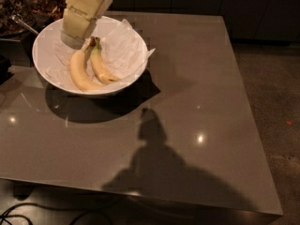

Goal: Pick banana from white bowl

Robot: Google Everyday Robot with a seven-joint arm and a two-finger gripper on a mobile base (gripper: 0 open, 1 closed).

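1. We are seeing the hand [74, 39], a pale cream piece, reaching down from the top left edge. It is hanging over the far left part of the white bowl [41, 62], just beside the banana stems.
2. We are finding that we cannot tell whether the hand is open or closed.
3. The banana [101, 67] is lying inside the white bowl on the crinkled paper lining [124, 48]. Its dark stem is pointing up toward the hand, and its brownish end is curving toward the near right.
4. A paler, thicker banana [79, 71] is lying just to its left, the two meeting near their stems.
5. The white bowl is sitting on the far left part of the grey table [201, 78].
6. A large shadow [154, 172] is falling across the near middle of the table.
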